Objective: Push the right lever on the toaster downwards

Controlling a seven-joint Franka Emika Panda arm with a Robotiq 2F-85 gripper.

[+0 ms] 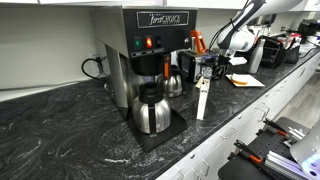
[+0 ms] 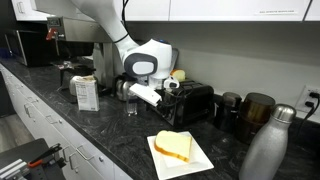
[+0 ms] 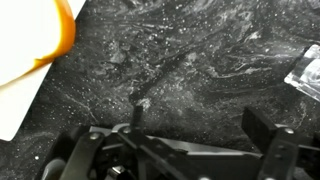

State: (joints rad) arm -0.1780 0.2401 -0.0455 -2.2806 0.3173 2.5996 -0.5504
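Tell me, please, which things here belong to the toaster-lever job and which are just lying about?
For the job: toaster, open claw.
Lying about: coffee maker, steel jug, bread on a plate, metal bottle.

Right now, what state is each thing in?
End effector: open, empty.
Toaster: upright; pressed down or not, too small to tell.
Brewer: orange lights on.
Carafe: upright under the brewer.
Bottle: upright.
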